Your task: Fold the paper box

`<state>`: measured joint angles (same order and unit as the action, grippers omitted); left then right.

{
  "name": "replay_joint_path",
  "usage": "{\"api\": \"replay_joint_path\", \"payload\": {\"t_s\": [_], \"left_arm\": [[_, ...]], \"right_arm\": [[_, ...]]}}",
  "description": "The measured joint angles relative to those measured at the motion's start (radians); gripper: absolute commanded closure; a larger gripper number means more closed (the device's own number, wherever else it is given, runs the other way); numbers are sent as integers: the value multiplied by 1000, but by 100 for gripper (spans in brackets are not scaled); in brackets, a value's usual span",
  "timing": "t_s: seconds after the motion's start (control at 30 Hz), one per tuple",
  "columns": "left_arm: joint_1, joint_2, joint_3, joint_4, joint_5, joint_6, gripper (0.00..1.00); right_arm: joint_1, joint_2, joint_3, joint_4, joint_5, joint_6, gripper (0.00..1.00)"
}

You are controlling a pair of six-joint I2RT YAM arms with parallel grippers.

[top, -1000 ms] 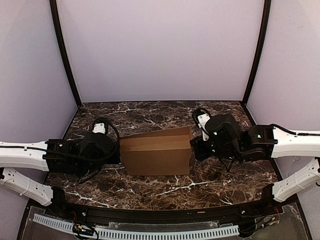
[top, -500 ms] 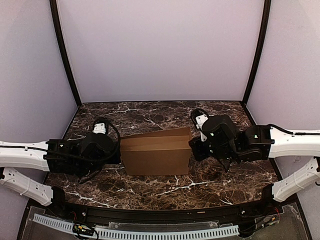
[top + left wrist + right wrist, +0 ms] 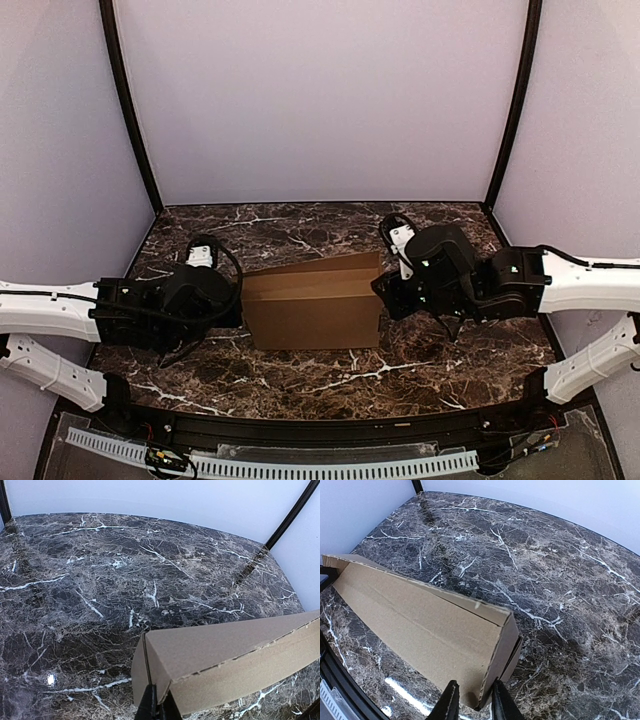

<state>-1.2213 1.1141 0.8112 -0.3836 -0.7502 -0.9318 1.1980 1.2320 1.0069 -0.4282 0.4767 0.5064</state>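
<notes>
Right wrist, fingers (image 3: pixel 448 705) parted (astride paper box (image 3: pixel 420 625))

I count one paper box (image 3: pixel 312 305), in the middle of one marble table (image 3: pixel 300 228). Two grippers are mine: one left gripper (image 3: pixel 156 702) at the box's left end and one right gripper (image 3: pixel 474 700) at its right end.

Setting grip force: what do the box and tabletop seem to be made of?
The box looks like corrugated cardboard, matte brown and unprinted; its cut edge shows layers. The tabletop looks like polished dark marble with white veins and glossy glare, possibly laminate.
</notes>
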Motion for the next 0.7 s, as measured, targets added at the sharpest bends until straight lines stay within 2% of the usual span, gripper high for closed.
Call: {"api": "replay_joint_path", "payload": {"t_s": [0.4,0.7], "left_arm": [[0,5,2,0,-7,0,99],[0,6,2,0,-8,0,99]], "right_arm": [[0,1,11,-14,-2,-2,89],[0,14,12,-13,24,3,100]]}}
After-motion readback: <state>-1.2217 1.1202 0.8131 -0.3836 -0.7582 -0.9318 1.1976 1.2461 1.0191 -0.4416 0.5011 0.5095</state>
